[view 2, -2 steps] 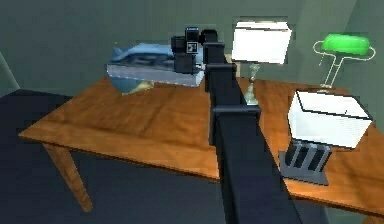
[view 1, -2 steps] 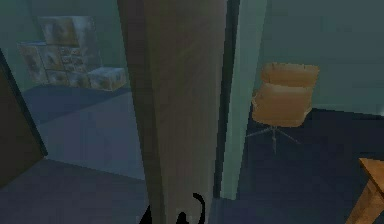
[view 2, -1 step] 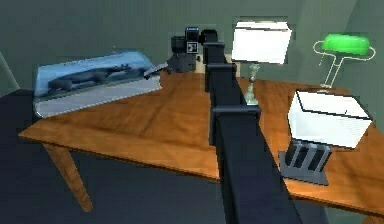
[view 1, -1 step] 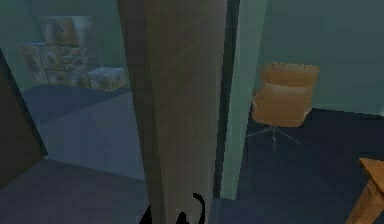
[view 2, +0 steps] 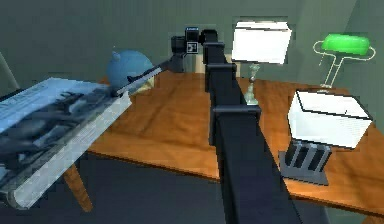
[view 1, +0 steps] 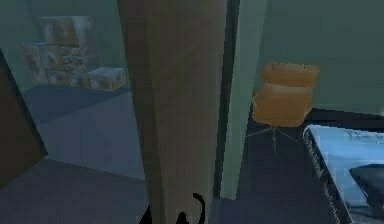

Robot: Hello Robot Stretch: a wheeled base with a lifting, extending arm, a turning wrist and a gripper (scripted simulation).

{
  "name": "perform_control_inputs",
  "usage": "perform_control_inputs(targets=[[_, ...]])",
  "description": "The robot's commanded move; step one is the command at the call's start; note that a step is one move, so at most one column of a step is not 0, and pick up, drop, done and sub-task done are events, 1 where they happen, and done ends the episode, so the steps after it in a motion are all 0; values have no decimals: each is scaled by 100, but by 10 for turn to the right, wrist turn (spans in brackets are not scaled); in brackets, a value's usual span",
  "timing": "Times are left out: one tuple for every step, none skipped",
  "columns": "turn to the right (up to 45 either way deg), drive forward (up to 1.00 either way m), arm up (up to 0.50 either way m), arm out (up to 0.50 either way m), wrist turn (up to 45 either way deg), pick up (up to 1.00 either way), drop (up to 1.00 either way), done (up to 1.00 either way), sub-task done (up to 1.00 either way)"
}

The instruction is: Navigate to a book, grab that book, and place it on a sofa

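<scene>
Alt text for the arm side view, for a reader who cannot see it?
A dark square arm bar reaches across an orange-brown wooden table, its gripper near a blue rounded object. Two white-shaded table lamps and a green-shaded desk lamp stand on it.

Teal walls, wood panel (view 1: 180, 100) ctr, orange chair (view 1: 285, 95) rt, wood desk (view 2: 170, 112) w/ green lamp (view 2: 345, 45)

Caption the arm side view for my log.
Arm stretched over a wooden desk, book on the left, green lamp right.
</scene>
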Motion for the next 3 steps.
perform_control_inputs(targets=[[0,0,0,0,-450,0,0,0,0],[0,0,0,0,-90,0,0,0,0],[0,0,0,-46,0,0,0,0,0]])
